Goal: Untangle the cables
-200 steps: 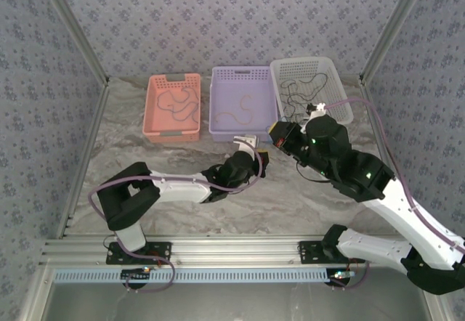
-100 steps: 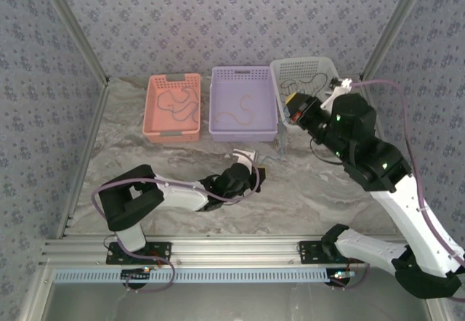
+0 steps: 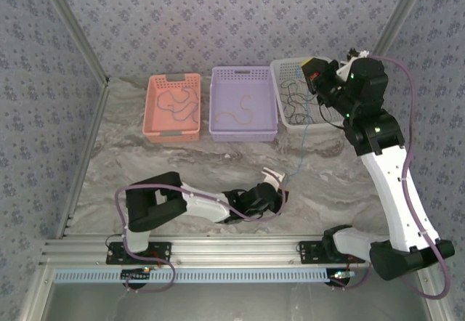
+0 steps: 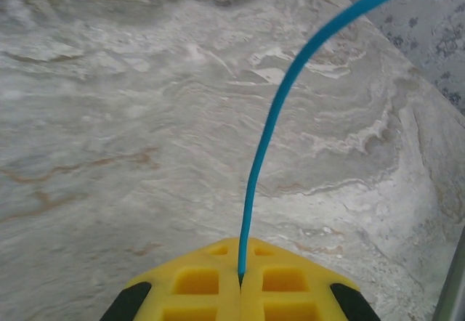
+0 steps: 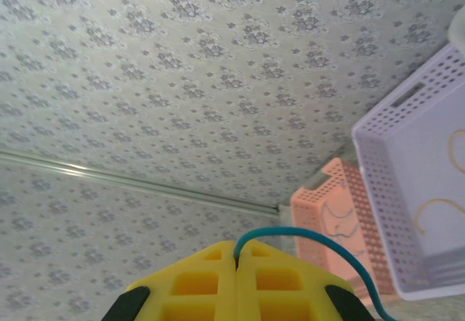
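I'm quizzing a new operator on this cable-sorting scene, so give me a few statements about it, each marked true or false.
1. The left tool and the right tool are both shut on the blue cable. True.
2. The purple basket holds a black cable. False: it holds a yellowish-tan cable.
3. In the top view, the right tool is over the white basket. True.
4. The pink basket is empty. False: a dark cable lies in it.
5. The left tool is beside the pink basket. False: it is low over the table, near its front edge.
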`<state>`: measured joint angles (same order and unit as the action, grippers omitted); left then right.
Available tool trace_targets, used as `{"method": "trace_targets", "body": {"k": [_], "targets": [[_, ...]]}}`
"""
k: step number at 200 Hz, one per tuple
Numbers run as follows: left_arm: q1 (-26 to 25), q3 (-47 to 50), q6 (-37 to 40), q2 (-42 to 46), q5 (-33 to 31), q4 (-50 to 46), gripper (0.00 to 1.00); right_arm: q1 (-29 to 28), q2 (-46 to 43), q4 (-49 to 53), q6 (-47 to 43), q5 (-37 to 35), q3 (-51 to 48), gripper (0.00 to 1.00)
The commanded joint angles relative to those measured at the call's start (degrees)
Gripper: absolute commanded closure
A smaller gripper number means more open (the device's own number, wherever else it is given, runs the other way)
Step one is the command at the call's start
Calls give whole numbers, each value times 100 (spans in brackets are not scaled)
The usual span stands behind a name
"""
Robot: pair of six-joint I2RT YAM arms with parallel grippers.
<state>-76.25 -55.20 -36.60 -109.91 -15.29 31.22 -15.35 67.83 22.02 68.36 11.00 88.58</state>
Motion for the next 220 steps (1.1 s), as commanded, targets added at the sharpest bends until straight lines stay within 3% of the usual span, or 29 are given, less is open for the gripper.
{"method": "trace_targets", "body": {"k": [1, 86, 141, 157, 186, 204, 220], "targets": [[-118, -288, 171, -218, -180, -240, 100, 126, 21, -541, 678, 322, 98, 100], [-193, -369, 323, -177, -96, -277, 100, 230, 53, -1032, 1532, 410, -312, 100], [-46, -193, 16, 37, 115, -93, 100, 295, 139, -777, 1299, 562, -51, 100], [94, -125, -98, 223, 474, -57, 100, 398, 107, -482, 1039, 567, -81, 100], [371, -22, -308, 589, 1892, 26, 100, 814, 59, 125, 422, 617, -469, 100], [409, -50, -315, 826, 2771, -172, 100, 1195, 52, 320, -84, 752, -749, 73], [413, -66, -338, 1065, 3154, -469, 100, 1507, 73, 579, -460, 973, -907, 61]]}}
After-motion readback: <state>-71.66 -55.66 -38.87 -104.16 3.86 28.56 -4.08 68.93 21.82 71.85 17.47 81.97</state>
